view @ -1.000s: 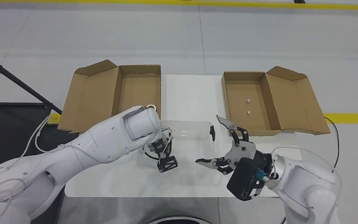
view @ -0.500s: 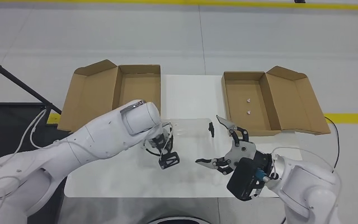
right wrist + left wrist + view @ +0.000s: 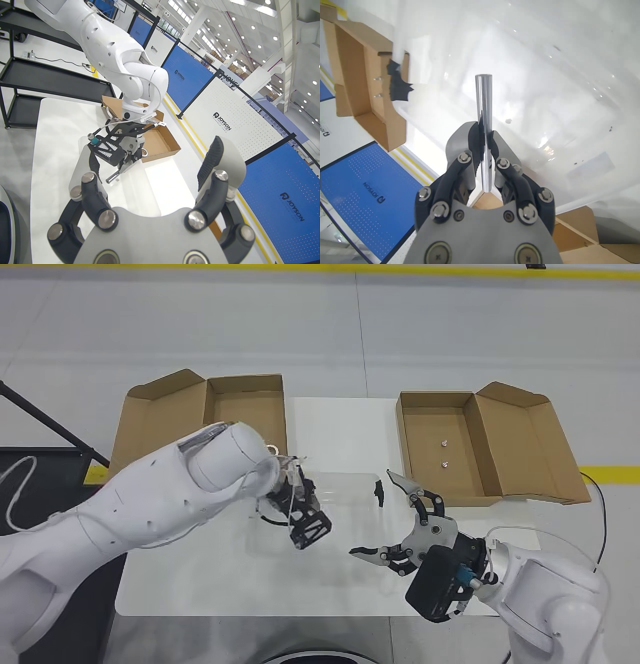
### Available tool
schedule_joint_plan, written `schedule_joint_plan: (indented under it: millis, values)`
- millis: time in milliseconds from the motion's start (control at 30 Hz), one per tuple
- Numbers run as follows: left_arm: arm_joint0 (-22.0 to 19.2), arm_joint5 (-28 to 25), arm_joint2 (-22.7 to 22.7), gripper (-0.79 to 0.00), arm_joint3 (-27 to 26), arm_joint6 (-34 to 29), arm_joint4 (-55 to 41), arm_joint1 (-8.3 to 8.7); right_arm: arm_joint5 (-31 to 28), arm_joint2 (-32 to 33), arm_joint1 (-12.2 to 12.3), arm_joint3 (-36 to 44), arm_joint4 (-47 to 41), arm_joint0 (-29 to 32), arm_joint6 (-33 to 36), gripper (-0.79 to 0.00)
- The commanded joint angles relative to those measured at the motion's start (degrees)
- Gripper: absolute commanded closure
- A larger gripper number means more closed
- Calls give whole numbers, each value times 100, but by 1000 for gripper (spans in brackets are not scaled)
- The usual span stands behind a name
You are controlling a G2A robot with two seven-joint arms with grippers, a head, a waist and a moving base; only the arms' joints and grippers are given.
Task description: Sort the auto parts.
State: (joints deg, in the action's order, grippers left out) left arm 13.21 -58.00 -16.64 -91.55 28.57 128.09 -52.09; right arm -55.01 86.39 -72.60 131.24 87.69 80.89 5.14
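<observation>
Clamping a shiny metal rod (image 3: 483, 100) in the left tool (image 3: 485, 136), over the clear plastic tray (image 3: 345, 492) at the middle of the white surface (image 3: 340, 429). Holding the right tool (image 3: 372, 514) spread wide and empty at four o'clock of the left. Showing a small black part (image 3: 378, 495) at the tray's three o'clock edge, a cardboard box (image 3: 245, 414) at ten o'clock, and a second cardboard box (image 3: 460, 479) at two o'clock with two small parts (image 3: 443, 445) inside.

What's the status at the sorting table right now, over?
Left gripper shut on metal rod, over clear plastic sheet. Right gripper open, empty. Black clip at sheet's edge, apart from rod.
</observation>
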Motion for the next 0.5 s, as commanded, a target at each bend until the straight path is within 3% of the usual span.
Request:
schedule_joint_plan:
  millis: [0,333,467]
  values:
    - [59,0,-73,0,-222,-155,-146,114,0,0,0,0,0,0,0,-785]
    - [665,233,-952,0,-1285,-1319,-741,612,0,0,0,0,0,0,0,-785]
    - [665,233,-952,0,-1285,-1319,-741,612,0,0,0,0,0,0,0,-785]
